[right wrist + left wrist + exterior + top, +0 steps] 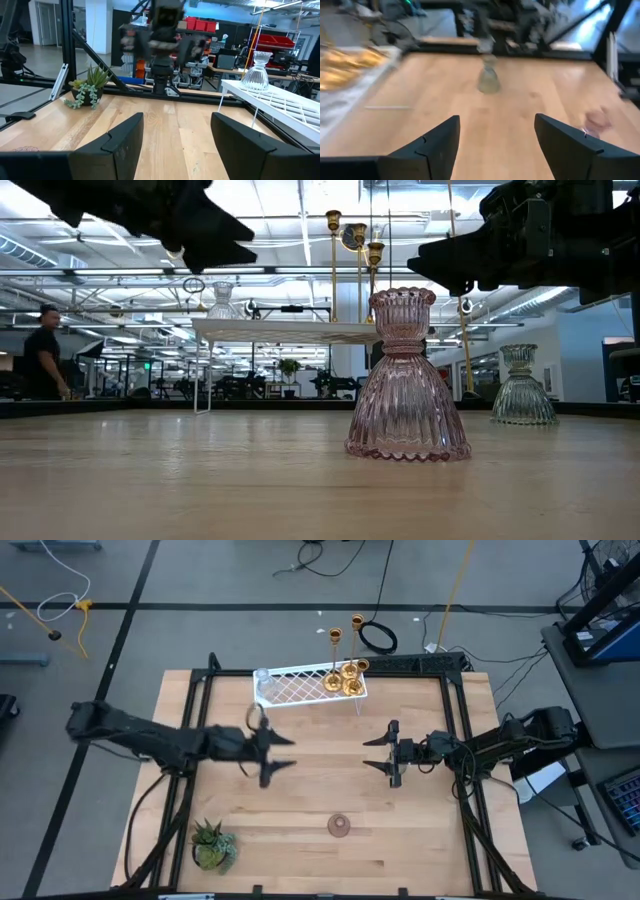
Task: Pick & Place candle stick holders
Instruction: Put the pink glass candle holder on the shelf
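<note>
- Left gripper hovers mid-table, fingers spread, empty; likely squaring up for the pink holder;
- Right gripper faces it, likewise spread and empty; gold holders stand on the rack.

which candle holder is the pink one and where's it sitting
The pink glass holder stands alone on the bare table's front; the gold holders and a clear glass one are on the white rack.

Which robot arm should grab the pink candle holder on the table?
Probably the right. Its gripper hangs open a bit nearer the pink candle holder, which stands at the table's front. The left gripper, open too, is slightly farther. It is close either way.
</note>
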Robot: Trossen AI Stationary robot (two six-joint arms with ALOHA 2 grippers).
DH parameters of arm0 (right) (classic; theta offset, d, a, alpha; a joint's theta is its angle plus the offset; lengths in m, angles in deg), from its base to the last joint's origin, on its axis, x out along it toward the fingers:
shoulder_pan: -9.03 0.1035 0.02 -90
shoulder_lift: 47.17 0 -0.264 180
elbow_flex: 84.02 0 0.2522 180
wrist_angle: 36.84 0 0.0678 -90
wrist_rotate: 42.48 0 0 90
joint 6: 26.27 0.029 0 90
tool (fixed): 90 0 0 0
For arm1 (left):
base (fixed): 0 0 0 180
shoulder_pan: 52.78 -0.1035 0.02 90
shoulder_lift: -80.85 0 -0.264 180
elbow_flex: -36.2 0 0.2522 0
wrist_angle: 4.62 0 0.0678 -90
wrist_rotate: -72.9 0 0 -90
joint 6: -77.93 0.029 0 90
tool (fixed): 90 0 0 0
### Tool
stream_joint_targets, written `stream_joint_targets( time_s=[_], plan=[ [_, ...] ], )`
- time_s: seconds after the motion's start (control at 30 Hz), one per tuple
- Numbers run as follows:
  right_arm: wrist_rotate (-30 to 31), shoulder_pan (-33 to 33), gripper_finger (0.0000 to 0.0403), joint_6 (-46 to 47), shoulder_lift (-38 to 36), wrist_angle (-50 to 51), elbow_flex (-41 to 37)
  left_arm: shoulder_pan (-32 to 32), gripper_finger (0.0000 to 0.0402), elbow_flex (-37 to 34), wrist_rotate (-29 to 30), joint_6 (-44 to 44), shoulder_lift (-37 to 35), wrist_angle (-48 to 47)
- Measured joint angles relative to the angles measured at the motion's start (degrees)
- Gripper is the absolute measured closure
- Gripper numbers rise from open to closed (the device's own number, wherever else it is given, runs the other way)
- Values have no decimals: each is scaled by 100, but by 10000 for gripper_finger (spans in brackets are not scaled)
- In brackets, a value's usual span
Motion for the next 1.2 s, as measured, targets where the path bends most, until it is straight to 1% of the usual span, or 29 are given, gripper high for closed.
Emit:
stream_joint_targets(
  time_s=[0.07, 0.2, 0.37, 0.47, 0.57, 0.7, 0.8, 0.9, 1.07, 1.13, 1.2],
  plan=[
    [0, 0, 179, 0, 0, 0, 0, 248, 142, -6, 38, 1, 482, 403],
    [0, 0, 179, 2, 0, -2, 0, 578, 130, -5, 36, 34, 1522, 1611],
    [0, 0, 179, 2, 0, -5, 0, 762, 105, -4, -289, -13, 2758, 3100],
    [0, 0, 179, 2, 0, -8, 0, 810, 93, 118, -546, -129, 3420, 3618],
    [0, 0, 179, 2, 0, -11, 0, 834, 85, 532, -859, -150, 3992, 3556],
    [0, 0, 179, 36, 0, -37, 0, 834, 82, 1281, -1649, 66, 4706, 3252],
    [0, 0, 179, 32, 0, -37, 0, 829, 82, 1819, -2103, 347, 5092, 2844],
    [0, 0, 179, 24, 0, -35, 0, 782, 82, 2223, -2518, 394, 5342, 2463],
    [0, 0, 179, 21, 0, -32, 0, 685, 84, 2693, -3234, 638, 5600, 2405],
    [1, 0, 179, 21, 0, -37, 0, 667, 91, 2782, -3422, 735, 5619, 2336],
    [0, 0, 179, 22, 0, -33, 0, 663, 106, 2859, -3489, 814, 5617, 2122]
  ],
)
